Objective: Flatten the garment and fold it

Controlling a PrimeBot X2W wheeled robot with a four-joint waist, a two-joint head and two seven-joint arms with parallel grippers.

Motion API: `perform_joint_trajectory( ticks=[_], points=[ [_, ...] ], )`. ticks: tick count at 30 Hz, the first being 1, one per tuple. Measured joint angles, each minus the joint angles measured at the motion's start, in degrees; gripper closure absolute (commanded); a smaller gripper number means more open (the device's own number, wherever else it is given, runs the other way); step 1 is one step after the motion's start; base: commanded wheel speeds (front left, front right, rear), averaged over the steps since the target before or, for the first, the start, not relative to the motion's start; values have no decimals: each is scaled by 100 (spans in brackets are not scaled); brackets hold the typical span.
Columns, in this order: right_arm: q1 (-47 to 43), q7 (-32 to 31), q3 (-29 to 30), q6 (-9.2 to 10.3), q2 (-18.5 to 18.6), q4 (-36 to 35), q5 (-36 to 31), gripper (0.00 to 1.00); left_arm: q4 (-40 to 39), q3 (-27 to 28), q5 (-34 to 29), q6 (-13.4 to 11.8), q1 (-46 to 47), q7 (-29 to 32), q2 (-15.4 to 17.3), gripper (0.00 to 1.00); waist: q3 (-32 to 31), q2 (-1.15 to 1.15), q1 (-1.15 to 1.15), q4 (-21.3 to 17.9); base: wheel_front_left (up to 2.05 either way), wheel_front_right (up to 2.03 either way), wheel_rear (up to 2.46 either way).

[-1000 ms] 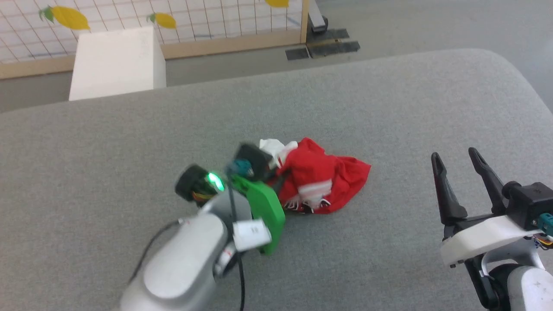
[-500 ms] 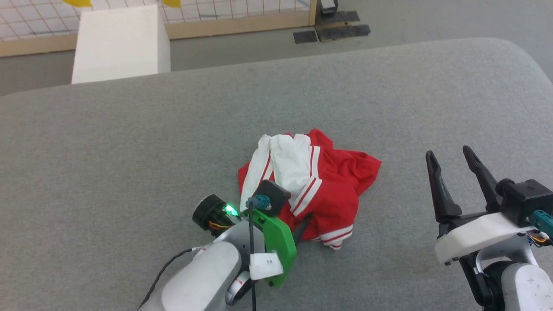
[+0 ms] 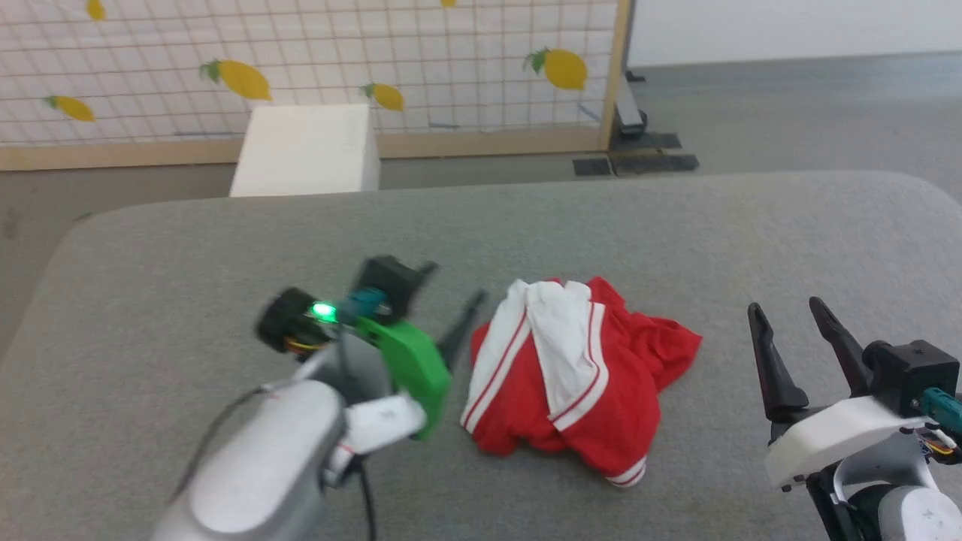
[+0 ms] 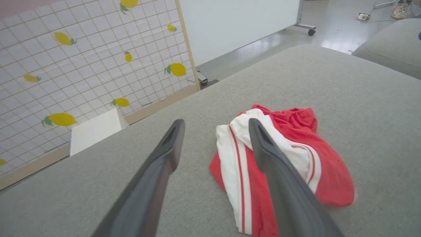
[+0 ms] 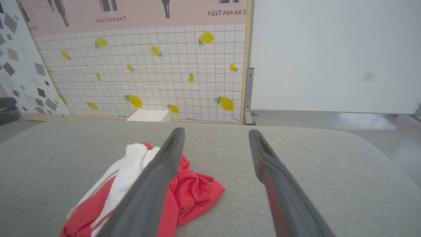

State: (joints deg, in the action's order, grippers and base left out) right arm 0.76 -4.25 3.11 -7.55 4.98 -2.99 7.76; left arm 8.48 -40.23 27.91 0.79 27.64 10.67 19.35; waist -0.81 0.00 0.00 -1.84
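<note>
the garment, a red short-sleeved jersey with white sleeves and red-white striped trim (image 3: 571,376), lies in a crumpled heap on the wide grey padded fabric surface (image 3: 225,248), roughly at its middle and between the two arms. a white sleeve edged with red stripes is draped over the top of the heap, the red body bunches out toward the robot's right, and a bit of striped hem pokes out at the near edge. no lettering or number can be made out in the folds. the left gripper (image 3: 457,279), on its green-plated wrist, is blurred in the head view, with its dark fingers spread apart and nothing between them; one fingertip sits just beside the heap's left edge, and contact cannot be judged. the right gripper (image 3: 785,304) hovers off the garment's right side, apart from it, its two long fingers likewise spread wide and empty. beyond the surface's far edge stand a white box (image 3: 308,150) and a white-tiled partition printed with yellow lemons (image 3: 301,60).
</note>
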Motion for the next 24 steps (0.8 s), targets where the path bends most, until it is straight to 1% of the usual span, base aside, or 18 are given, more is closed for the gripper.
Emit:
perform_joint_trajectory(
  ticks=[3,5,8,14,17,20,24],
  points=[
    [-33,-29,-21,0,-13,-37,41,0,-18,333,-12,-256,-3,-218,321,0,-146,0,0,174,0,0,0],
    [-82,-32,-49,0,-26,-77,49,0,-27,593,-27,-493,-46,-450,530,0,-232,0,0,286,0,0,0],
    [-110,-71,-86,0,-38,-165,85,0,-84,959,-19,-860,-289,-748,717,0,-320,0,0,420,0,0,0],
    [-272,-90,-129,0,-42,-278,88,0,-378,1336,18,-1382,-1180,-1183,982,0,-401,0,0,539,0,0,0],
    [-350,-130,-130,0,-41,-320,88,0,-578,1229,-45,-1460,-1620,-1284,1084,0,-392,0,0,526,0,0,0],
    [-392,-130,-132,0,-42,-325,87,0,-775,1146,-101,-1617,-1944,-1404,1083,0,-365,0,0,508,0,0,0],
    [-443,-129,-167,0,-45,-319,80,0,-996,1053,-177,-1759,-2191,-1567,1060,0,-338,0,0,472,0,0,0]
  ],
)
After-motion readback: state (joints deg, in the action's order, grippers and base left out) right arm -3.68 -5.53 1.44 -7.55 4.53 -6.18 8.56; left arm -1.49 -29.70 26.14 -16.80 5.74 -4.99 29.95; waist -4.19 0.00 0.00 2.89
